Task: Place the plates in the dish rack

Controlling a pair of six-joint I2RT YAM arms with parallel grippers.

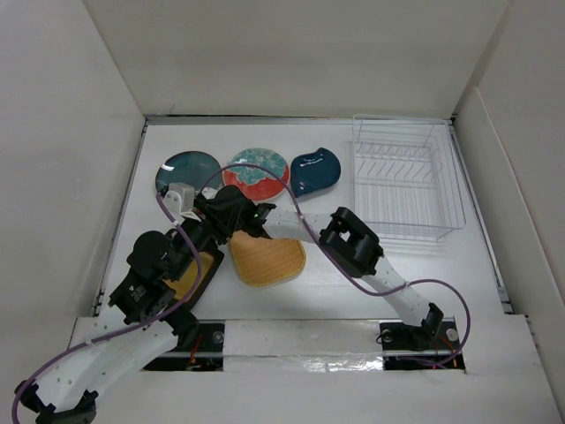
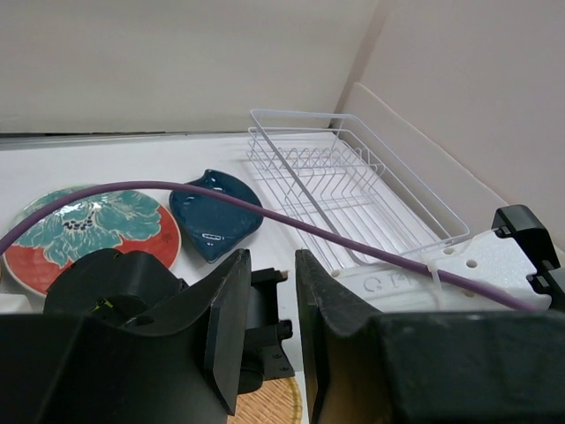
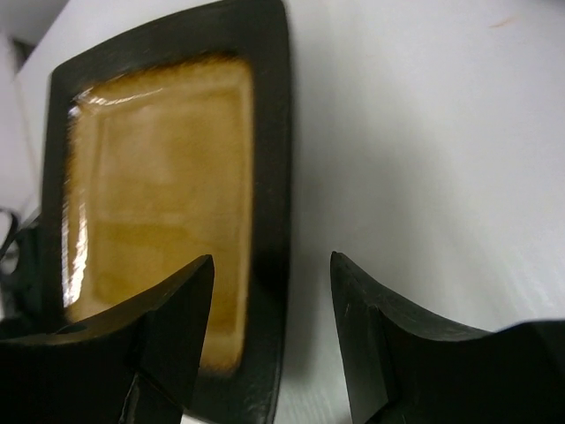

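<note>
The black-rimmed tan plate (image 3: 159,177) lies flat at the near left (image 1: 201,276), partly under my left arm. My right gripper (image 3: 272,261) is open just above it, its fingers straddling the plate's dark right rim. In the top view that gripper (image 1: 214,246) is hard to separate from the left one. My left gripper (image 2: 272,265) is open and empty, close beside the right wrist (image 1: 212,210). The woven tan plate (image 1: 267,259) lies next to them. The dark teal plate (image 1: 187,172), the floral plate (image 1: 256,172) and the navy leaf plate (image 1: 315,170) lie in a row behind. The dish rack (image 1: 404,181) stands at the right, holding nothing.
A purple cable (image 2: 265,208) loops across in front of the left wrist camera. The right arm's white link (image 2: 424,283) stretches between the rack and the plates. White walls close in the table on the left, back and right.
</note>
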